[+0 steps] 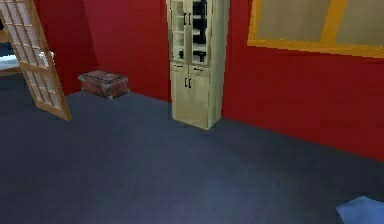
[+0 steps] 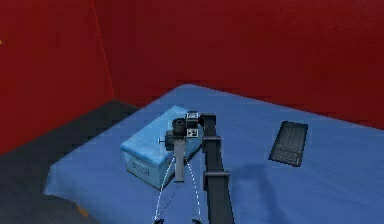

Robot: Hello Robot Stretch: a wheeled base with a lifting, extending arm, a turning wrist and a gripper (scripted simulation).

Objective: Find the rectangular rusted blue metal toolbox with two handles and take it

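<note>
A light blue rectangular box (image 2: 148, 158) lies on a blue bed (image 2: 110, 170), near the bed's left side in the arm side view. The dark arm bar (image 2: 216, 185) rises from the bottom edge, with the two small white squares (image 2: 192, 123) at its far end. The gripper (image 2: 178, 192) sits right beside the box's right end, its thin pale fingers (image 2: 166, 196) running down the picture over the bedcover. I cannot tell whether it touches the box or holds anything.
A flat dark rectangular thing (image 2: 290, 142) lies on the bed's right part. Red walls stand behind the bed. In the forward view, a cream cabinet (image 1: 197, 62), a reddish-brown chest (image 1: 102, 83), a glazed door (image 1: 34, 55) and an orange-framed window (image 1: 315, 25) line the room around open dark floor (image 1: 170, 165).
</note>
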